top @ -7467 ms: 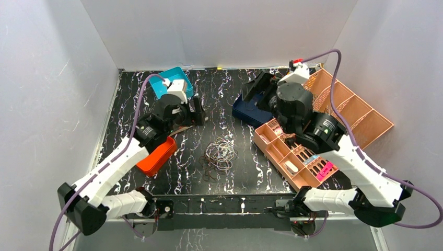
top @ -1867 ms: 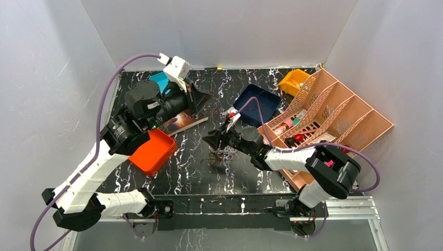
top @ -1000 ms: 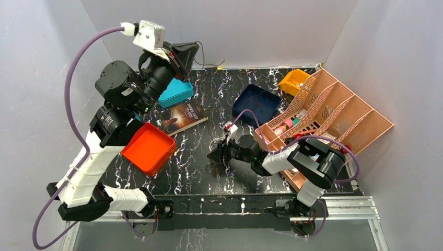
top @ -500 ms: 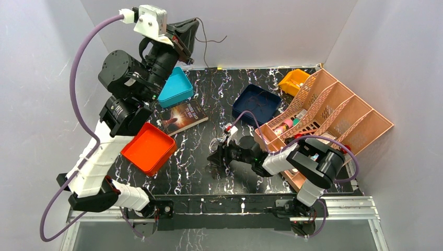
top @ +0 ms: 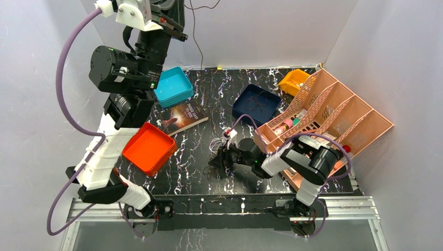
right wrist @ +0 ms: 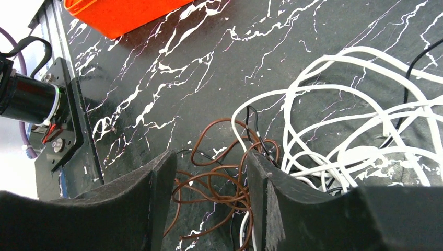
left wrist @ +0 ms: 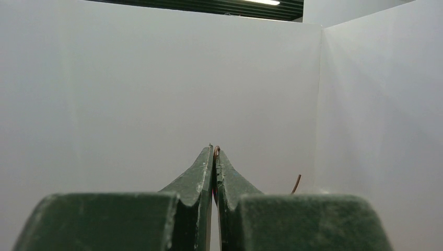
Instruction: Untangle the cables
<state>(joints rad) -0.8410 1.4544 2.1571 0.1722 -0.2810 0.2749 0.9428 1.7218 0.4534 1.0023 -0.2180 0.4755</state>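
Note:
The cables (top: pixel 220 149) lie as a small tangle on the black marbled table. The right wrist view shows white loops (right wrist: pixel 355 130), brown loops (right wrist: pixel 219 183) and a thin black strand. My right gripper (right wrist: pixel 210 157) is open and low over the table, with the brown loops between its fingers and apart from them. It shows at the tangle's near side (top: pixel 215 162) from above. My left gripper (left wrist: pixel 214 151) is raised high against the back wall (top: pixel 176 10), shut on a thin brown cable (left wrist: pixel 217 149). That strand (top: pixel 196 41) hangs down the wall.
An orange tray (top: pixel 149 148), a teal bin (top: pixel 175 86) and a book (top: pixel 183 116) sit on the left. A dark blue tray (top: pixel 256 102), a yellow bin (top: pixel 292 81) and a pink divided organizer (top: pixel 345 112) stand on the right.
My left arm has risen to the top of the view, carrying the brown cable up. The right gripper's jaws have narrowed over the tangle.

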